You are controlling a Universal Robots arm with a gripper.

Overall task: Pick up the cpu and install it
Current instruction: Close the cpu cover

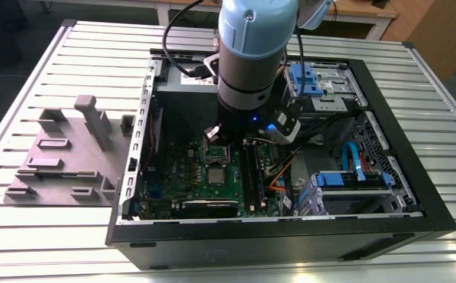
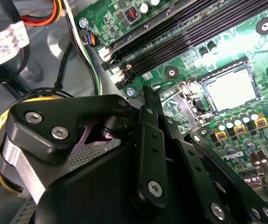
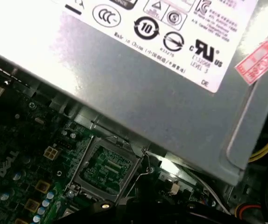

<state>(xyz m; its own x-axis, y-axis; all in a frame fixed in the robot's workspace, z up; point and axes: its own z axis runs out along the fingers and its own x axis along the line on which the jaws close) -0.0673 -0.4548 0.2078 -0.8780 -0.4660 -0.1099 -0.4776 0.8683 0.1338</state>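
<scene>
the black hand (image 2: 149, 100) hangs low in the open black computer case (image 1: 275, 239), over the square metal-framed socket (image 3: 107, 168); it is fully shut, holding nothing. the small silvery-grey square cpu (image 2: 229, 88) lies flat on the green motherboard (image 1: 173, 177), just beside that socket. picking it up cleanly would take a level, centred approach. room is tight: the grey metal power supply box (image 3: 148, 84) and long black memory slots (image 2: 185, 32) stand close by.
</scene>
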